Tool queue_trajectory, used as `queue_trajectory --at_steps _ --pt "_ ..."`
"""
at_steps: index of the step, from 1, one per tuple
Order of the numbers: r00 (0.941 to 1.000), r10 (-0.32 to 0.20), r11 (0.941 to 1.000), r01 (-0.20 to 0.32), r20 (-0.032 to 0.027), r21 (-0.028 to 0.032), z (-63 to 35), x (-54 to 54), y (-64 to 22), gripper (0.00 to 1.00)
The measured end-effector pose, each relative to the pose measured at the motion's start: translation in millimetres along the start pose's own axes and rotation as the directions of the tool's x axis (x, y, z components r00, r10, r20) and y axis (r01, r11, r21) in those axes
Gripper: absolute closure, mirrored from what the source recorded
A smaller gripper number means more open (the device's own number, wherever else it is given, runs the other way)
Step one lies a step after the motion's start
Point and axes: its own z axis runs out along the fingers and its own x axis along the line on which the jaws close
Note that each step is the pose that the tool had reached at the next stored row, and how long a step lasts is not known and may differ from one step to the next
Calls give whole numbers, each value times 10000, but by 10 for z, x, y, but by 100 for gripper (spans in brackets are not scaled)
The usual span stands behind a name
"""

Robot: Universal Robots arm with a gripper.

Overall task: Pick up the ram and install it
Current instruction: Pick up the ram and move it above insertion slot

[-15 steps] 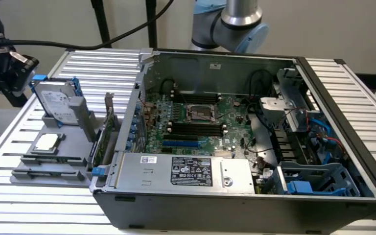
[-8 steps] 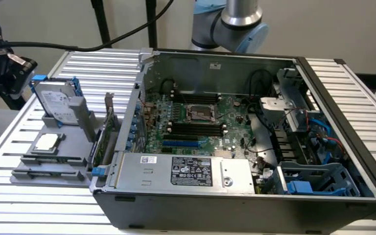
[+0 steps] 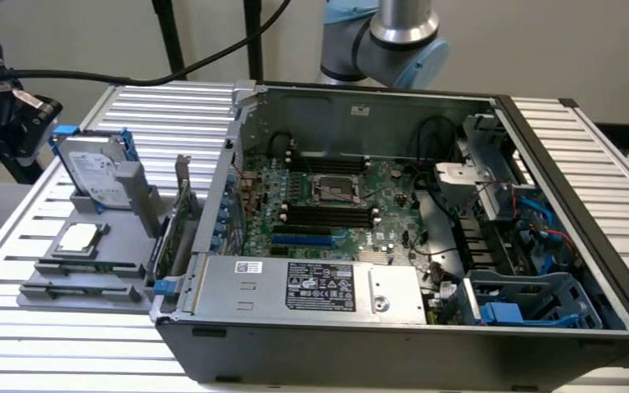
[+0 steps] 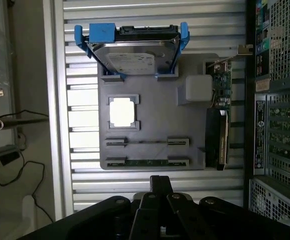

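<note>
Since the ram (image 4: 147, 162) lies in its slot on the grey tray (image 4: 150, 95) — nine o'clock from the open case (image 3: 402, 344) in the exterior view — nothing is done: pickup and seating remain. Jaws are pressed together, empty, poised above the tray; the arm (image 3: 402, 37) rises at twelve o'clock behind the case.

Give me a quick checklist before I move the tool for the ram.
1. Ram lying in the gray holder: ok.
2. Tool open for a grasp: not ok, shut.
3. Tool at the ram: not ok, apart from it.
4. Computer case open on top: ok.
5. Black motherboard slots free: ok, they look empty.
</note>
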Motion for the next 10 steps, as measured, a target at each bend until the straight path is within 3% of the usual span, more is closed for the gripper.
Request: queue_trajectory --at_steps 7,10 --pt "10000 -25 10000 25 12 2 1 6 0 89" --pt "9986 -523 9986 523 12 8 7 5 0 89"
